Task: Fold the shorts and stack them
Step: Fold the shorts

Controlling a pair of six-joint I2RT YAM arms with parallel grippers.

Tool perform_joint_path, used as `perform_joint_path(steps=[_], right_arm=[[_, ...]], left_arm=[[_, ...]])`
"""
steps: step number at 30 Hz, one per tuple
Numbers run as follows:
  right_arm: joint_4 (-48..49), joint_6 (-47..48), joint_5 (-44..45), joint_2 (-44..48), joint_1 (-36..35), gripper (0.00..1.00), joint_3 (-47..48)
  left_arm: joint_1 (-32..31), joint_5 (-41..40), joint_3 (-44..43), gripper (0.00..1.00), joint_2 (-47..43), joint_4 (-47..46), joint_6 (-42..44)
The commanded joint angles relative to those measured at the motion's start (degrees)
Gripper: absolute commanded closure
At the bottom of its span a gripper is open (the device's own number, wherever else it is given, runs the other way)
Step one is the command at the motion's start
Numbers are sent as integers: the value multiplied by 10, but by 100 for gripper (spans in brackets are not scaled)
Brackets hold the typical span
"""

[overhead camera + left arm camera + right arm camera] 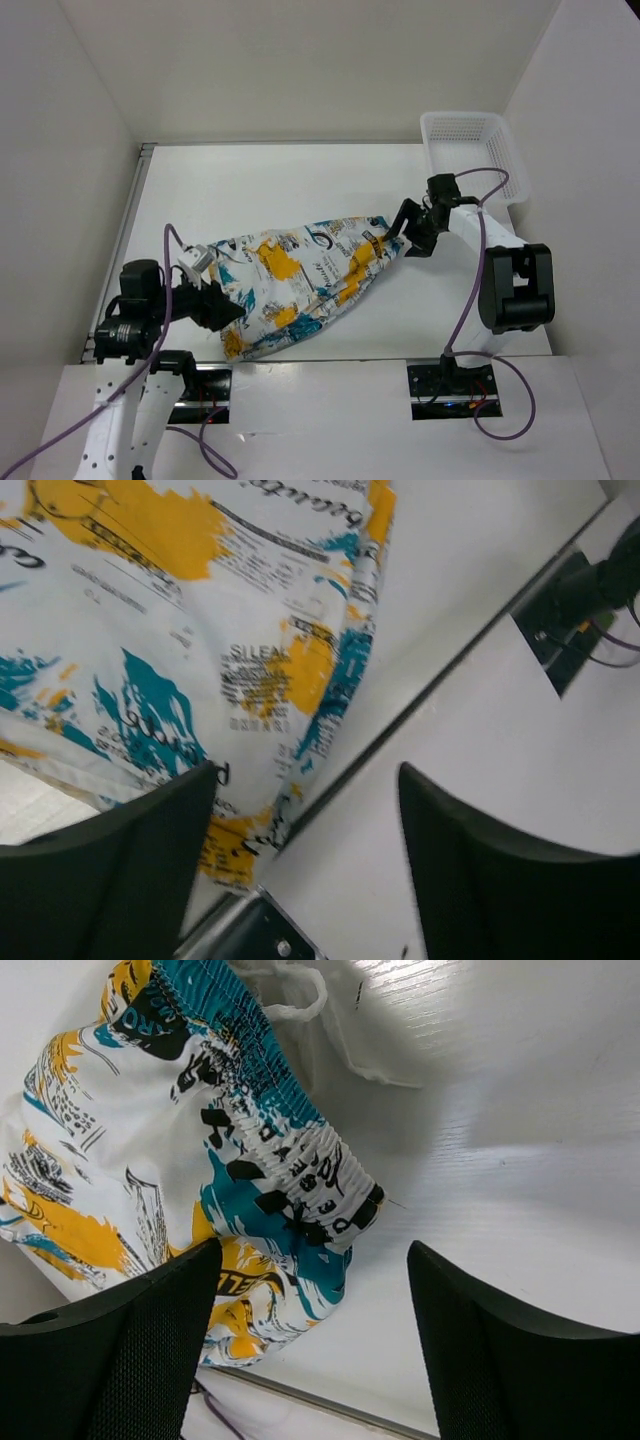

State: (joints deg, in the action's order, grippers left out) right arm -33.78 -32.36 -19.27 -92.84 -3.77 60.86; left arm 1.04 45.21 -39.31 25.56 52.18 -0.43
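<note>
– Shorts (300,280) stretched out on the table (250,190), left of the basket (465,140) and nearer the arm bases, well apart from it. Folded at all?
– Yes, in half lengthwise. Looks like the next step: taking hold of both ends before another fold.
– Right gripper (408,235)?
– Parked at the end nearest the basket, just over the elastic waistband (290,1150). Spread wide, gripping nothing. Reaches in from the basket side, wrist tipped down.
– Left gripper (222,308)?
– At the end farthest from the basket, nose pointing along the cloth. Likewise splayed and empty, with one finger (110,870) over the fabric edge, no pinch.
– Next move?
– Probably calls for lowering both onto the cloth, pinching an end each, then lifting and carrying one end over the other. Needs a bite through both layers, or risks dragging only the top one. Worth watching the loose drawstring (300,990) by the waistband too.
</note>
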Motion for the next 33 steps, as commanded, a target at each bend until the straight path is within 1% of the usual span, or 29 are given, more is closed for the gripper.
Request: perform_joint_path(steps=[1, 2, 3, 4, 5, 6, 7, 8, 9, 10, 11, 12, 14, 15, 16, 17, 18, 20, 21, 22, 23, 24, 25, 26, 28, 29, 30, 33], right_arm=[[-19, 31, 29, 24, -10, 20, 27], [-26, 31, 53, 29, -10, 23, 27], [-26, 31, 66, 34, -10, 32, 27], [-26, 31, 79, 47, -15, 38, 32], [-31, 24, 91, 52, -15, 45, 32], [-31, 24, 107, 58, -15, 55, 32], [-31, 24, 107, 64, -20, 59, 38], [-26, 24, 113, 64, -20, 61, 38], [-26, 19, 113, 64, -20, 61, 44], [-26, 19, 113, 50, -27, 57, 52], [-35, 19, 113, 49, -27, 53, 52], [-35, 13, 102, 49, -33, 51, 52], [-17, 7, 91, 60, -33, 49, 23], [-11, 1, 71, 60, -33, 49, 13], [-6, -5, 61, 66, -46, 49, 7], [-6, -5, 54, 66, -54, 52, 1], [0, -5, 47, 66, -64, 59, 1], [6, -11, 47, 53, -99, 64, 7], [13, -11, 47, 48, -107, 68, 7], [13, -17, 47, 41, -113, 68, 7], [22, -17, 47, 22, -113, 68, 7], [34, -24, 41, 13, -113, 69, 7], [40, -24, 41, 2, -113, 69, 7], [47, -24, 41, -17, -113, 69, 7], [53, -30, 46, -36, -113, 70, 7], [61, -30, 46, -51, -113, 70, 7], [61, -30, 46, -58, -113, 70, 7], [67, -35, 46, -83, -118, 70, 13]], left_arm=[[-2, -31, 41, 28, 53, -163, 4], [-2, -42, 46, 38, 73, -175, 4], [-2, -50, 46, 51, 94, -192, 4], [-2, -59, 33, 60, 119, -204, 4], [-2, -95, 19, 68, 170, -204, 4], [-2, -107, 2, 72, 197, -204, 4], [-2, -117, -30, 72, 251, -209, 4], [-2, -139, -45, 72, 278, -209, 4], [-2, -144, -56, 70, 303, -209, 4], [-2, -144, -65, 66, 351, -203, 4], [-9, -136, -79, 55, 372, -195, 4], [-9, -151, -79, 44, 388, -174, 4], [-15, -196, -79, 14, 418, -161, 4], [-15, -196, -72, 11, 435, -173, 4], [-15, -196, -67, 11, 444, -185, 4], [-15, -196, -61, 12, 453, -202, 4], [-15, -189, -55, 22, 472, -238, 4], [-27, -201, -55, 33, 499, -273, 4], [-27, -208, -62, 38, 531, -282, 4], [-27, -208, -77, 47, 549, -290, 4], [-32, -217, -87, 49, 589, -301, 4], [-32, -223, -95, 53, 609, -310, 4], [-32, -223, -118, 59, 630, -316, 4], [-32, -223, -132, 59, 671, -322, 4], [-38, -223, -163, 59, 712, -322, 4], [-38, -229, -189, 59, 749, -328, 4], [-38, -229, -202, 57, 766, -328, 4], [-38, -224, -247, 57, 836, -337, 4]])
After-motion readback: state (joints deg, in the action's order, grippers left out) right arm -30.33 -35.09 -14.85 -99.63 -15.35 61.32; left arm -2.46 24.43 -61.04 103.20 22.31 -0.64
